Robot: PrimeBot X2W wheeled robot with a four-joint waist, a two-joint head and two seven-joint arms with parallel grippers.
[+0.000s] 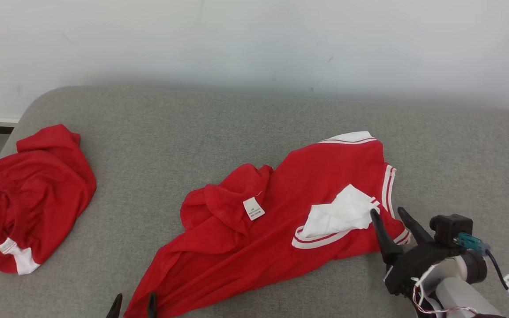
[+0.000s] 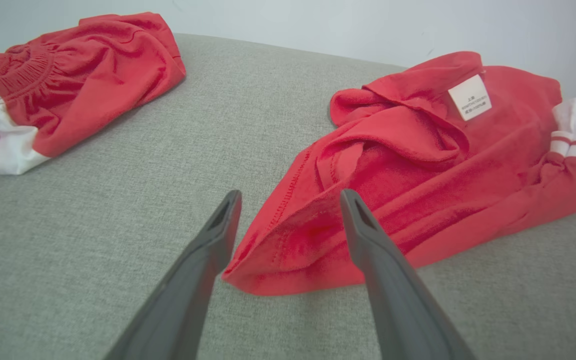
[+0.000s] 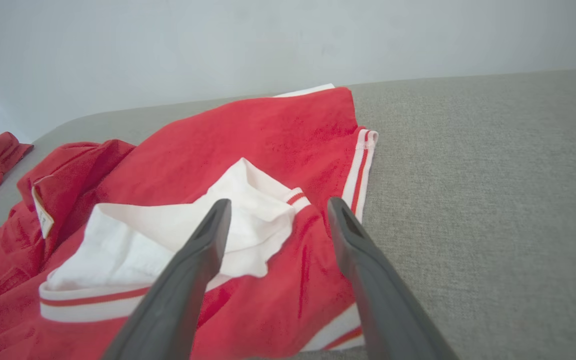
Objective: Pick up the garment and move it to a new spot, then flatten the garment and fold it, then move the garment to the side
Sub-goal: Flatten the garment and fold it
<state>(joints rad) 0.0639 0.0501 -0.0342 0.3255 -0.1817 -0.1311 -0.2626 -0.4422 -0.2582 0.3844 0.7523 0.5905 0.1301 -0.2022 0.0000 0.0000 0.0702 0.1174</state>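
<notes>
Since the crumpled red garment [image 1: 281, 212] lies midway across the grey cushion [image 1: 192, 128] with both pincers gaping wide, left gripper [image 2: 290, 195] astride its near hem corner, right gripper [image 3: 278, 202] by the white fold [image 1: 338, 214], I'd fear a shallow pinch catching one layer and leaving it bunched

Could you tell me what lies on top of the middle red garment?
A crumpled white flap and a white label lie on the red garment; fabric beneath them is hidden.

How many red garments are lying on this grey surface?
2. A bunched garment at the surface's left end; a spread garment near its middle. None looks hidden.
</notes>
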